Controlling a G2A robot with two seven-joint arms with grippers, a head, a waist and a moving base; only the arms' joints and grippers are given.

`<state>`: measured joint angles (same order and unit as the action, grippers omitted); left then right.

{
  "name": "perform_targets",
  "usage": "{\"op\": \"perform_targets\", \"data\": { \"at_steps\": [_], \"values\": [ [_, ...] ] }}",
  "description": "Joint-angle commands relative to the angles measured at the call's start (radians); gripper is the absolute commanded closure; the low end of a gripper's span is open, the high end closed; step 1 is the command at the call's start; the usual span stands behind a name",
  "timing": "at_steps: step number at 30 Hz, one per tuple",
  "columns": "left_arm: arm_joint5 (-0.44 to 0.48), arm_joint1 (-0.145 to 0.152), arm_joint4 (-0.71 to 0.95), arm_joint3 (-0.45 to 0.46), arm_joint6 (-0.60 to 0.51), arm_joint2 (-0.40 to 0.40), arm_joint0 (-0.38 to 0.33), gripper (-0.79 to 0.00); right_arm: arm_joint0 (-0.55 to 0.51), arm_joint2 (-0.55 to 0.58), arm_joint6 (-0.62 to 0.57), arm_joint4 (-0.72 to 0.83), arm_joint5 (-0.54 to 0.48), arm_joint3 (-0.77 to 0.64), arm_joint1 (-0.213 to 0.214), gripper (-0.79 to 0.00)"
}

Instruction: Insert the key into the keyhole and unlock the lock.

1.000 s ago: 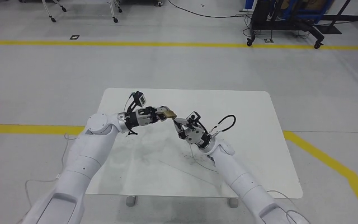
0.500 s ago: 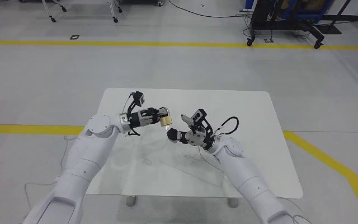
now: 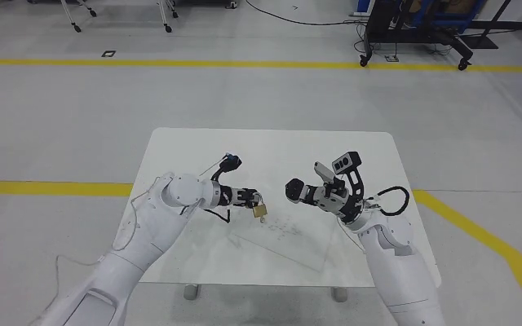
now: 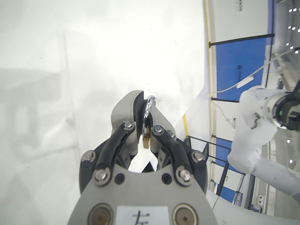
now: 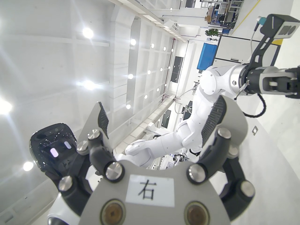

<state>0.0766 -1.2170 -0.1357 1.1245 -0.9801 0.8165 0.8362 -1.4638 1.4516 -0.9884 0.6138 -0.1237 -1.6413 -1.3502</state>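
- Left gripper [image 3: 247, 198], change: over the last second it has been drawn back from the far middle of the table [image 3: 367, 163] toward the robot, and the lock [image 3: 260, 209] has been carried with it.
- Right gripper [image 3: 294, 191], change: a second ago it was just beside the lock. It has since been pulled away toward the robot's right and is now well apart from the lock.
- Lock, change: it was earlier held level between the two grippers and now hangs just under the left fingertips.
- Lock, position: a small brass padlock, kept above the table's middle, slightly to the robot's left. In the left wrist view its brass body [image 4: 146, 142] is seen through the gap between the fingers.
- Key: whether it sits in the lock cannot be told.
- Left gripper [image 4: 147, 108], state: closed narrowly, with a silver metal part [image 4: 149, 103] of the lock clamped between the pads.
- Right gripper [image 5: 161, 108], state: spread wide, with nothing between the ribbed pads [image 5: 103, 118]. In the top view it is aimed toward the lock.
- Table [image 4: 93, 36]: white, rectangular, with rounded corners.
- Clear sheet [image 3: 285, 244]: a faint outline is seen on the table below the lock.
- Yellow floor line [image 3: 245, 63]: runs across the floor beyond the table.
- Black cart [image 3: 416, 24]: stands on the floor at the far right.
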Motion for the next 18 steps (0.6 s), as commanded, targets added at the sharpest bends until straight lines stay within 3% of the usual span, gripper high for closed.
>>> {"op": "perform_targets", "data": {
  "at_steps": [1,5,8,9,13,18],
  "values": [
    [-0.006,-0.005,-0.029,0.002,0.030,-0.017,0.001,0.000,-0.001,0.000,0.000,0.000,0.000,-0.002,0.000,-0.785],
    [-0.018,-0.012,-0.085,0.005,0.067,-0.044,0.003,-0.234,-0.001,0.000,0.000,0.000,0.000,-0.002,0.000,-0.785],
    [-0.014,-0.015,-0.100,0.004,0.063,-0.054,0.003,-0.739,-0.001,0.000,0.000,0.000,0.000,-0.002,0.000,-0.785],
    [-0.012,-0.016,-0.094,0.002,0.059,-0.052,0.002,-0.785,-0.001,0.000,0.000,0.000,0.000,-0.002,0.000,-0.785],
    [-0.009,-0.016,-0.050,-0.016,0.022,-0.032,-0.007,-0.785,-0.001,0.000,0.000,0.000,0.000,-0.002,0.000,-0.785],
    [0.036,-0.006,0.029,-0.033,0.060,0.043,-0.011,-0.785,-0.003,0.006,0.036,-0.006,-0.035,-0.015,0.000,-0.785]
  ]
}}
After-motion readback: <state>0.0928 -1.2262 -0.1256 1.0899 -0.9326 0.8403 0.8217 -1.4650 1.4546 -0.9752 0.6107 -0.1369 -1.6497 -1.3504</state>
